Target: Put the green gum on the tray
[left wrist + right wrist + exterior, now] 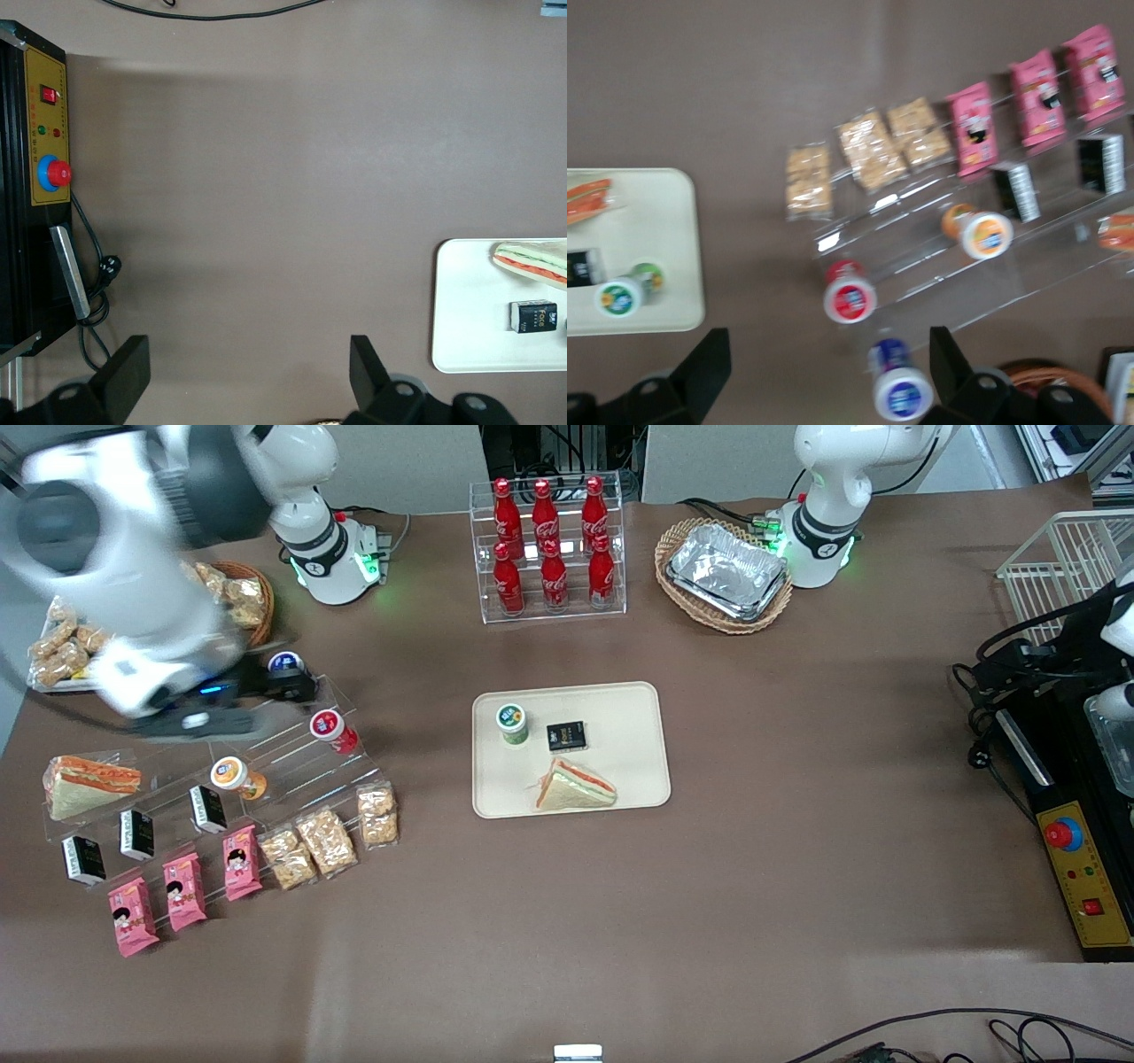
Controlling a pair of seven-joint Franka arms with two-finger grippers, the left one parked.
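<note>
The green gum point(512, 723), a small green bottle with a white lid, stands upright on the cream tray point(633, 775), in the corner toward the working arm and away from the front camera. It also shows in the right wrist view point(625, 292) on the tray point(656, 212). My gripper point(282, 684) is well away from the tray, above the clear stepped rack near the blue gum bottle point(902, 382). The gripper point(828, 372) is open and empty, and the fingers point(700, 365) stand wide apart. The tray edge shows in the left wrist view point(456, 301).
A sandwich point(576, 786) and a small black box point(566, 735) also lie on the tray. The clear rack point(292, 757) holds a red gum point(332, 729), an orange gum point(235, 775), snack packets and black boxes. Cola bottles point(549, 549) and a basket of foil trays point(726, 571) stand farther from the camera.
</note>
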